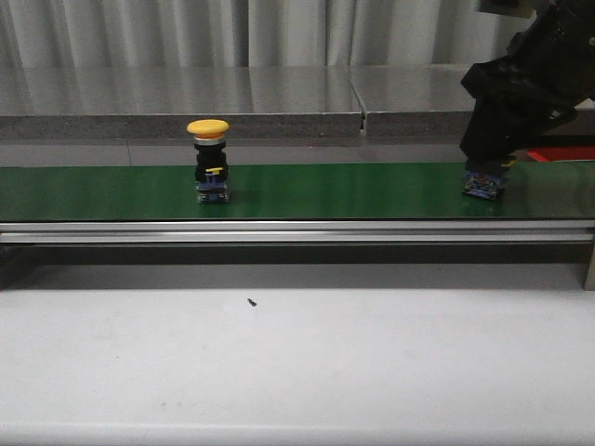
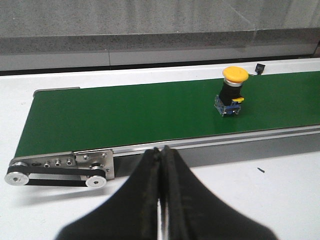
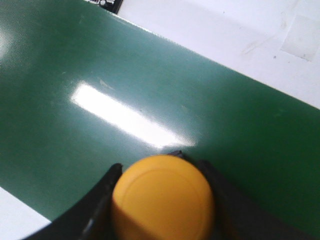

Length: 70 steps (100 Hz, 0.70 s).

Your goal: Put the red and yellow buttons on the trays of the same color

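Note:
One yellow button [image 1: 207, 158] stands upright on the green conveyor belt [image 1: 335, 190], left of centre; the left wrist view also shows this button [image 2: 232, 90]. At the belt's right end, my right gripper [image 1: 484, 165] is shut on a second yellow button [image 3: 163, 197]. Its cap sits between the fingers [image 3: 107, 185], and its blue base [image 1: 482, 184] is at belt level. My left gripper [image 2: 162, 150] is shut and holds nothing, hanging over the white table near the belt's roller end. No red button is in view.
A red tray edge [image 1: 562, 152] shows behind the belt at far right. The belt's metal rail [image 1: 297, 232] runs across the front, and its roller bracket [image 2: 60, 170] lies near my left gripper. A grey ledge [image 1: 279, 116] and a curtain stand behind.

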### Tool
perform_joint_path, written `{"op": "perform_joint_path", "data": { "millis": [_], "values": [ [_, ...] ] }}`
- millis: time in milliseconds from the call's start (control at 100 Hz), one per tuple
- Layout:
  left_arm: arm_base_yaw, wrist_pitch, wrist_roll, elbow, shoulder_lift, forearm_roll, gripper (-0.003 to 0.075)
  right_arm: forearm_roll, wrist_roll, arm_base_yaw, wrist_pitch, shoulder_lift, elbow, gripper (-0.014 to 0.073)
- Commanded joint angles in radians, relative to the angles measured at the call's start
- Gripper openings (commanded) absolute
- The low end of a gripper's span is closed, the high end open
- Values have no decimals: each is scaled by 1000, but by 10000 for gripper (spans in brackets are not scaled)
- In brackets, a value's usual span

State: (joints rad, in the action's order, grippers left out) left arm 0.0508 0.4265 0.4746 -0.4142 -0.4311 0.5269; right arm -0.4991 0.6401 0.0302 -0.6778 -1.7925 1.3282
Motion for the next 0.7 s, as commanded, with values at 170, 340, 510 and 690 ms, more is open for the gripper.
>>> {"op": "perform_joint_path", "data": {
  "millis": [170,340,510,690],
  "values": [
    [8,-69,0,-25,-4,25,-19,-6,-30,-31,-90,90,71,117],
    [8,-69,0,-25,-4,25,-19,100,-138,-120,-217,163,68,117],
    [8,-69,0,-25,-4,25,-19,126,-176,-266,-237,262,-18,117],
    [8,-69,0,-25,-4,29,-19,126,-176,-445,-220,350,-149,117]
  ]
}}
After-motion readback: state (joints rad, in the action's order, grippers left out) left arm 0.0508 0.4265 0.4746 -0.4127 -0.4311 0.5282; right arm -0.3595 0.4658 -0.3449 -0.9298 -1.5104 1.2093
